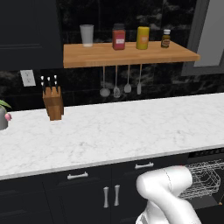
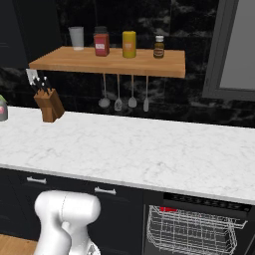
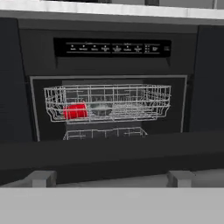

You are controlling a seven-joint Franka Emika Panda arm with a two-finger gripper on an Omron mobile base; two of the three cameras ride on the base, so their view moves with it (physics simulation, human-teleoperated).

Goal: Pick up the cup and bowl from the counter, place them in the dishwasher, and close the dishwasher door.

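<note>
- The tool [image 3: 111, 178] is spread wide and empty, facing the open dishwasher [image 3: 111, 105] square on.
- The dishwasher door [image 3: 109, 155] lies lowered just ahead of the fingertips, long edge crosswise.
- In the wire rack [image 3: 109, 103]: one red cup [image 3: 75, 111], and probably one grey bowl [image 3: 101, 109], dim behind wires.
- The tabletop [image 1: 109, 131] carries neither.
</note>
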